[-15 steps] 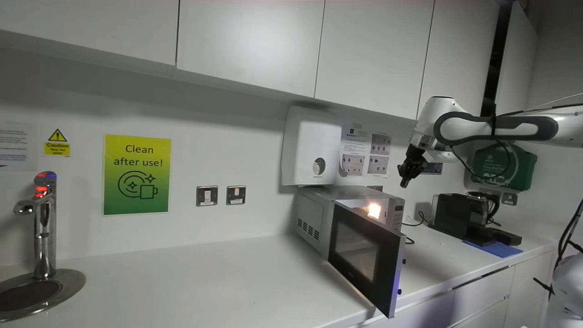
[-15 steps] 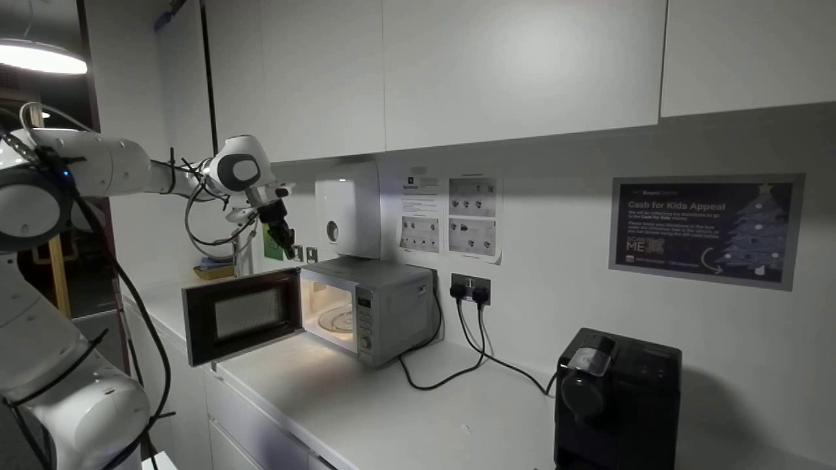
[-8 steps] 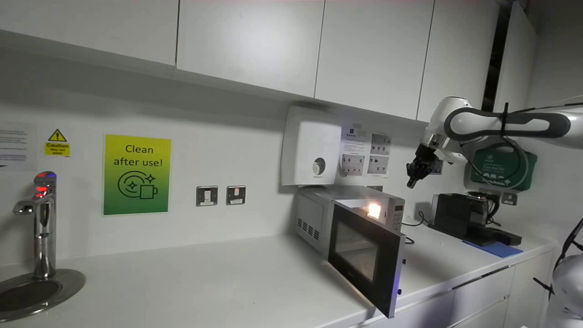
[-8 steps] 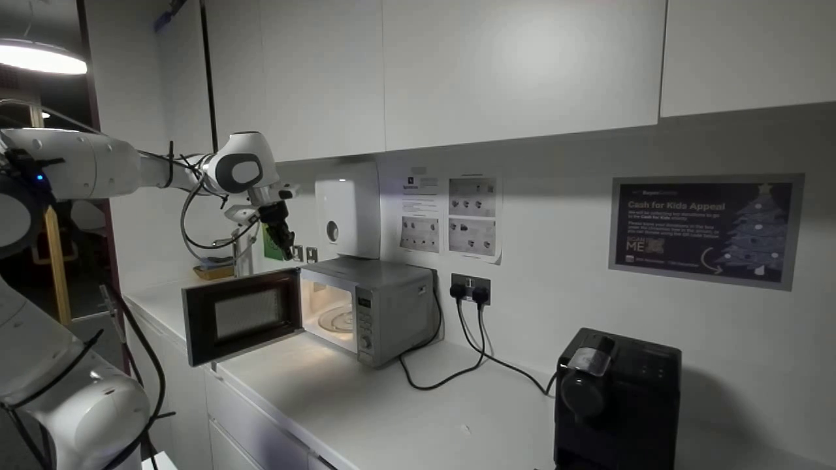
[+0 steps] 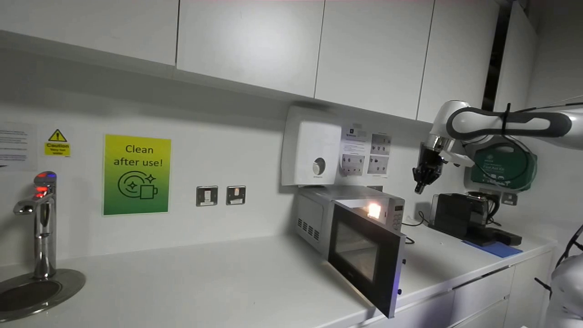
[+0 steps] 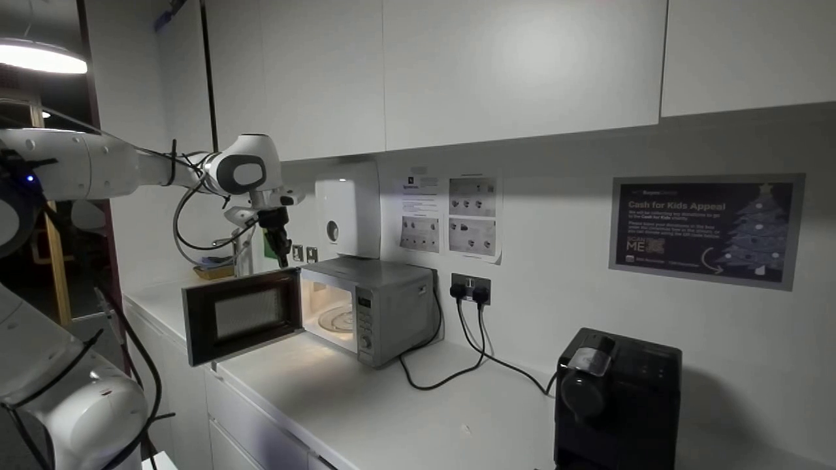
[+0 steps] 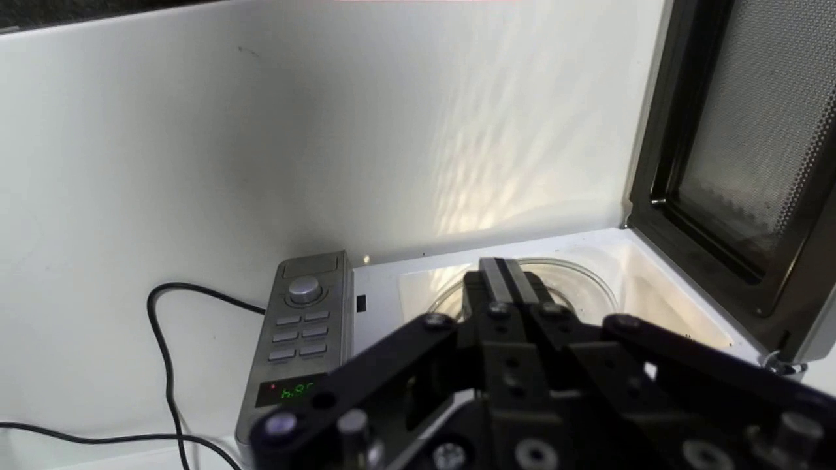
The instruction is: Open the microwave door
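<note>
The microwave door [image 5: 360,255] stands wide open in both exterior views [image 6: 241,313], swung out past the counter's front edge. The silver-grey microwave [image 6: 401,313] has its lit inside and glass turntable showing. My gripper [image 5: 419,189] hangs in the air with its fingers pointing down, apart from the door; in an exterior view [image 6: 283,262] it appears above the door's hinge end. In the wrist view the fingers [image 7: 503,264] are closed together with nothing between them. They overlap the turntable [image 7: 588,284] there, and the door [image 7: 738,156] is at the right, not touched.
A white dispenser [image 5: 314,146] hangs above the microwave, below the wall cabinets [image 5: 373,54]. A black coffee machine [image 6: 617,398] stands on the counter [image 6: 392,418]. Black cables [image 6: 450,378] run behind the microwave. A tap [image 5: 44,228] stands at the far end.
My gripper has moved right in an exterior view, away from the microwave, then slightly down, and its fingers now point more steeply downward. The door has not moved.
</note>
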You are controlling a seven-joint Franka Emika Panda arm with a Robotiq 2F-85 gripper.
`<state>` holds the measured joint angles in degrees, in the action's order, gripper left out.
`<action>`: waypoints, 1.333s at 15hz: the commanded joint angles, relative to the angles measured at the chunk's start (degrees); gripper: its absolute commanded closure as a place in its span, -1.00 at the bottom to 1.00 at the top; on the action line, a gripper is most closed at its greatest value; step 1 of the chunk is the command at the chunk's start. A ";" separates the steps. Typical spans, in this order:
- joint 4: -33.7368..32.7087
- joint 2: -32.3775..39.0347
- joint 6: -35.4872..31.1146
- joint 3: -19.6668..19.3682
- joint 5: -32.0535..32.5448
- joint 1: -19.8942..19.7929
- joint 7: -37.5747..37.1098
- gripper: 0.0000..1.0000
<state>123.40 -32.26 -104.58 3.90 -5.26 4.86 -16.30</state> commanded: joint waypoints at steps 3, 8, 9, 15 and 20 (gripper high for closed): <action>0.16 -0.91 3.27 0.13 -1.60 -2.06 0.01 0.46; 0.07 -0.61 3.10 0.15 -1.64 -2.74 -0.22 -0.26; 0.14 -0.63 3.07 0.15 -1.66 -2.89 -0.30 -0.43; 0.01 -0.37 3.11 0.24 -1.74 -3.11 -0.52 -1.00; -0.02 -0.10 3.10 0.25 -1.75 -3.06 -0.39 -1.00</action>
<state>123.46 -32.16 -102.76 3.89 -5.65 2.78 -16.56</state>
